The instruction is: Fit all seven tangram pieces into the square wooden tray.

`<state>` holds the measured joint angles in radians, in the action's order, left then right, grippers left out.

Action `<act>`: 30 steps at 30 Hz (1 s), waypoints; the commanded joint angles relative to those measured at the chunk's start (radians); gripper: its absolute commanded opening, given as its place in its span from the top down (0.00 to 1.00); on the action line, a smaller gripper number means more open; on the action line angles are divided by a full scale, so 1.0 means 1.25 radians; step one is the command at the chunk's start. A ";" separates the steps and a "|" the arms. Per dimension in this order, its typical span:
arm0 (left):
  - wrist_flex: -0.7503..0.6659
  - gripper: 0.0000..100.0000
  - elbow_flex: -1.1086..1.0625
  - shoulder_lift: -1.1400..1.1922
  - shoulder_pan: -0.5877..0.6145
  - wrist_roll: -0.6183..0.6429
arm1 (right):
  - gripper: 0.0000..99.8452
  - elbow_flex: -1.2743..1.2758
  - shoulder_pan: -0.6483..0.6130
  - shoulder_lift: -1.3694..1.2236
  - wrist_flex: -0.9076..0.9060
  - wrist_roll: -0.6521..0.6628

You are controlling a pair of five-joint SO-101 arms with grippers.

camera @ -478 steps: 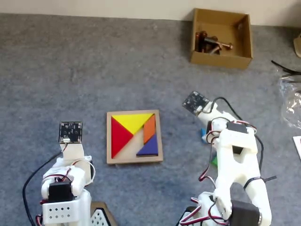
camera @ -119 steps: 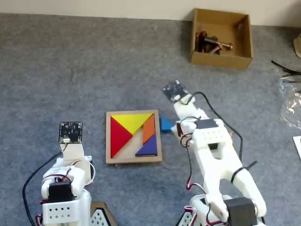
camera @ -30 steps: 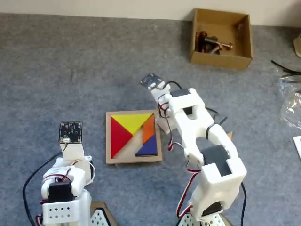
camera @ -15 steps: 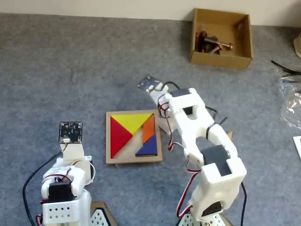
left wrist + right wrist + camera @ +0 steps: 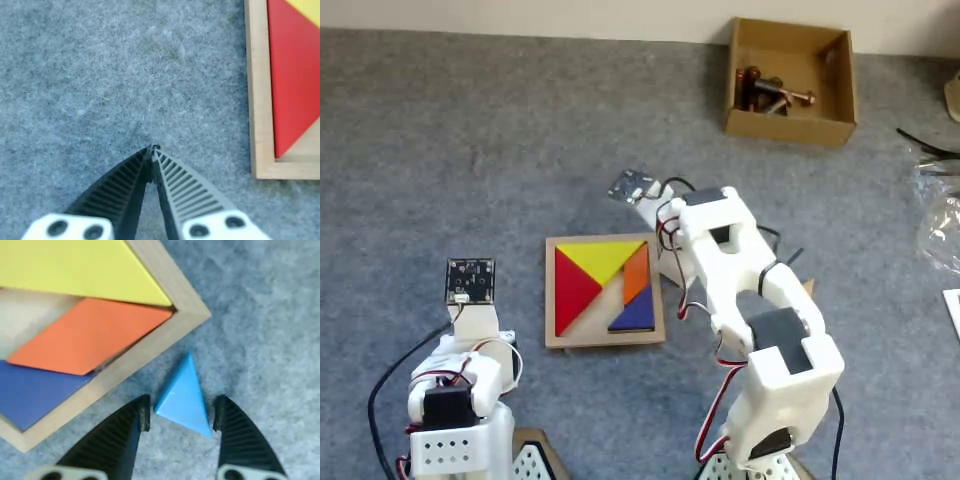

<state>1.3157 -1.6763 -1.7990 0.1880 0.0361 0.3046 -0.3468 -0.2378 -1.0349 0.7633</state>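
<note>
The small light-blue triangle (image 5: 184,397) lies flat on the grey felt counter (image 5: 265,310), just outside the wooden tray (image 5: 187,315), near its orange parallelogram (image 5: 90,335). The right hand (image 5: 182,412) straddles it, fingers spread, not gripping. I'd close squarely on its straight edges. It looks thin and slick, and a skewed pinch could squirt it out. The left hand (image 5: 152,150) is closed on nothing, lower left in the high view.

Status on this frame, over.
Left gripper shut, beside tray. Right gripper open, straddling blue triangle on carpet by tray corner. Four pieces seated.
</note>
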 commanded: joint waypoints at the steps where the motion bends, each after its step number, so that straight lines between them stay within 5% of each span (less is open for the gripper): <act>1: 0.006 1.00 -0.017 0.006 0.007 0.001 | 0.80 -0.037 -0.010 0.013 -0.007 0.011; 9: 0.006 1.00 -0.017 0.006 0.007 0.001 | 0.80 -0.034 -0.010 0.013 -0.007 -0.002; 18: 0.006 1.00 -0.017 0.006 0.007 0.001 | 0.80 -0.034 -0.006 0.013 -0.008 -0.172; 24: 0.006 1.00 -0.017 0.006 0.007 0.001 | 0.91 -0.034 -0.006 0.013 -0.008 -0.210; 30: 0.006 1.00 -0.017 0.006 0.007 0.001 | 0.92 -0.037 -0.006 0.013 -0.055 -0.231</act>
<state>1.3157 -1.6763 -1.7990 0.1880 0.0361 0.3030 -0.3391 -0.2378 -1.0472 0.5071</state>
